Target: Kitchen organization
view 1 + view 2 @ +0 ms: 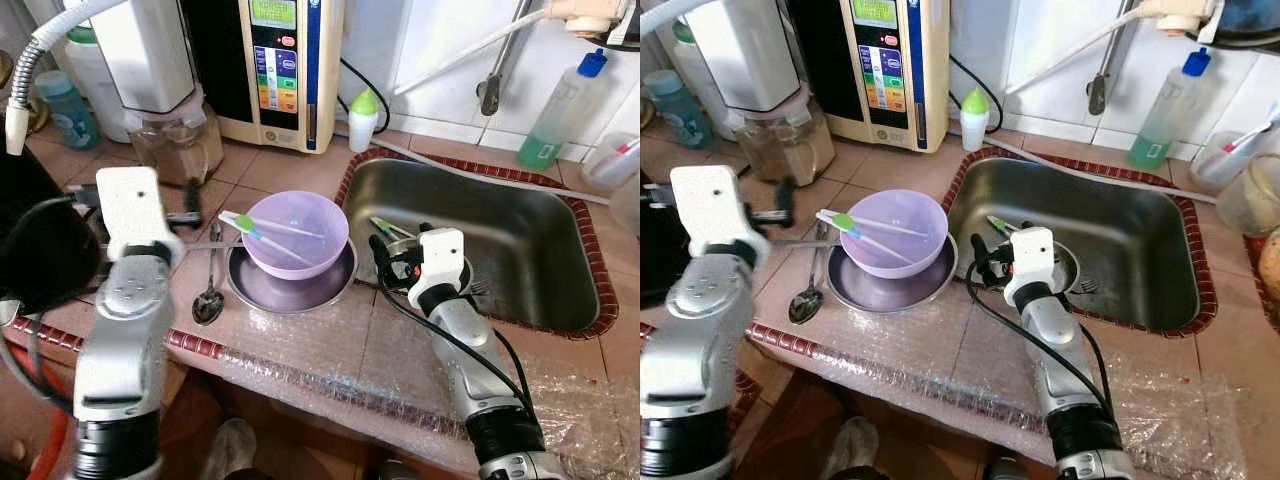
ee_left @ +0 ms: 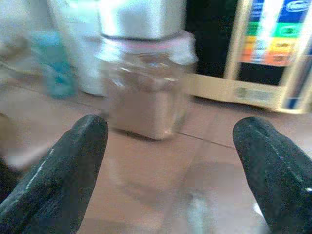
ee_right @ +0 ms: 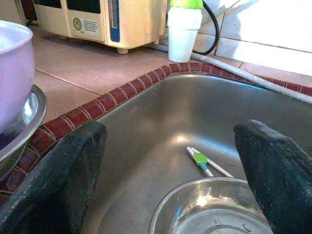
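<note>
While chopsticks [image 1: 262, 232] lie in the purple bowl [image 1: 297, 234] beside the sink [image 1: 520, 215] | right gripper [image 3: 170, 175] spread over its steel bowl [image 3: 214, 209] | left gripper [image 2: 170, 170] spread.

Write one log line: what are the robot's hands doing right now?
left gripper: open, over counter facing jar | right gripper: open, over sink above steel bowl | purple bowl: on steel plate

On the counter [image 1: 300, 340], a bowl [image 1: 297, 232] sits in a metal dish [image 1: 290, 285], chopsticks [image 1: 262, 232] resting across it. Spoon [image 1: 209, 296] just left of the dish, sink [image 1: 480, 235] to the right, jar [image 1: 180, 145] behind.
</note>
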{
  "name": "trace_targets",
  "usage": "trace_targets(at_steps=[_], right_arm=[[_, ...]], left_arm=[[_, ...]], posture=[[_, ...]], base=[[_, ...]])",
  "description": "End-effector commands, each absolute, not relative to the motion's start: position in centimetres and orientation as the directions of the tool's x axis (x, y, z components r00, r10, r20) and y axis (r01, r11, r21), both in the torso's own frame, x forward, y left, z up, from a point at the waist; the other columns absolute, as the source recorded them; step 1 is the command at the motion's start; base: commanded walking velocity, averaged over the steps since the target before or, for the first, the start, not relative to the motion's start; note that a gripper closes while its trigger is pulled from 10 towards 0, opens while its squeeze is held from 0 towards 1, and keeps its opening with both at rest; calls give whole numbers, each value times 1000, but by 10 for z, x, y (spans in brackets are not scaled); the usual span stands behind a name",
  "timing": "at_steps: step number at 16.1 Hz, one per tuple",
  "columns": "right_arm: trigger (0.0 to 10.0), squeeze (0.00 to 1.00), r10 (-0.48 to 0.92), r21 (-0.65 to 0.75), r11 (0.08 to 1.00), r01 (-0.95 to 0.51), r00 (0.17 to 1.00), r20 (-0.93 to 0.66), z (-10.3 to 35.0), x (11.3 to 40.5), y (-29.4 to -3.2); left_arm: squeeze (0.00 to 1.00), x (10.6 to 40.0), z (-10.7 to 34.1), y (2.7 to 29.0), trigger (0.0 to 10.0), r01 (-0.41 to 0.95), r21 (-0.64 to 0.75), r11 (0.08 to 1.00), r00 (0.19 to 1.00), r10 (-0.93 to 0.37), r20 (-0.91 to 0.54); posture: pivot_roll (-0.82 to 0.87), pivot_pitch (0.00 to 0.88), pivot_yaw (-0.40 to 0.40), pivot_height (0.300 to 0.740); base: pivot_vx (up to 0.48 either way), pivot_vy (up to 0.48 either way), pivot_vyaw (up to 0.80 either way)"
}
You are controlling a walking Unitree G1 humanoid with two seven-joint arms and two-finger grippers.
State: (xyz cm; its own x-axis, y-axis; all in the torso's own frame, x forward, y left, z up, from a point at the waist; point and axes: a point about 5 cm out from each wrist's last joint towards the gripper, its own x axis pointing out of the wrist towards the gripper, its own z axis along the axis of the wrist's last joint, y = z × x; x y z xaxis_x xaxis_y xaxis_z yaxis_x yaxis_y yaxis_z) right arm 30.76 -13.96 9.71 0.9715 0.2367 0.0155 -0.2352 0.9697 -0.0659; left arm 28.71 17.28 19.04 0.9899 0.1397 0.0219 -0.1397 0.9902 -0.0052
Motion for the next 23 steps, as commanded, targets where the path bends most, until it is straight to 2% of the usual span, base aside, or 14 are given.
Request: trace_targets(at_steps=[1,3,5,10,11,12,13,23], right_arm=[[10000,0,236,-71,970,-234,972,20,98,310,-140],[10000,0,237,-73,969,-235,971,19,98,309,-140],[10000,0,236,-77,969,-235,972,15,96,308,-142],[10000,0,233,-82,970,-231,972,19,97,308,-142],[10000,0,233,-83,969,-231,972,19,97,308,-142],[10000,0,233,-85,969,-231,972,19,97,308,-142],[10000,0,233,-85,969,-231,972,19,97,308,-142],[10000,0,237,-86,968,-235,971,20,96,308,-141]], left_arm=[[0,287,194,172,10000,-116,-48,992,992,118,41],[0,287,189,166,10000,-74,-123,990,997,78,23],[0,289,167,156,10000,-39,-285,958,995,12,-97],[0,294,156,143,10000,9,-424,906,983,-87,-164],[0,295,157,141,6745,21,-431,902,983,-98,-157],[0,296,160,140,2039,39,-441,897,984,-111,-138],[0,296,161,139,0,46,-450,892,984,-117,-131],[0,299,163,147,0,26,-469,883,985,-103,-138]], posture=[[39,0,16,740],[39,0,16,740],[28,0,15,740],[19,0,22,740],[19,0,22,740],[17,0,24,740],[17,0,24,740],[24,0,24,740]], base=[[0,0,0],[0,0,0],[0,0,0],[0,0,0],[0,0,0],[0,0,0],[0,0,0],[0,0,0]])
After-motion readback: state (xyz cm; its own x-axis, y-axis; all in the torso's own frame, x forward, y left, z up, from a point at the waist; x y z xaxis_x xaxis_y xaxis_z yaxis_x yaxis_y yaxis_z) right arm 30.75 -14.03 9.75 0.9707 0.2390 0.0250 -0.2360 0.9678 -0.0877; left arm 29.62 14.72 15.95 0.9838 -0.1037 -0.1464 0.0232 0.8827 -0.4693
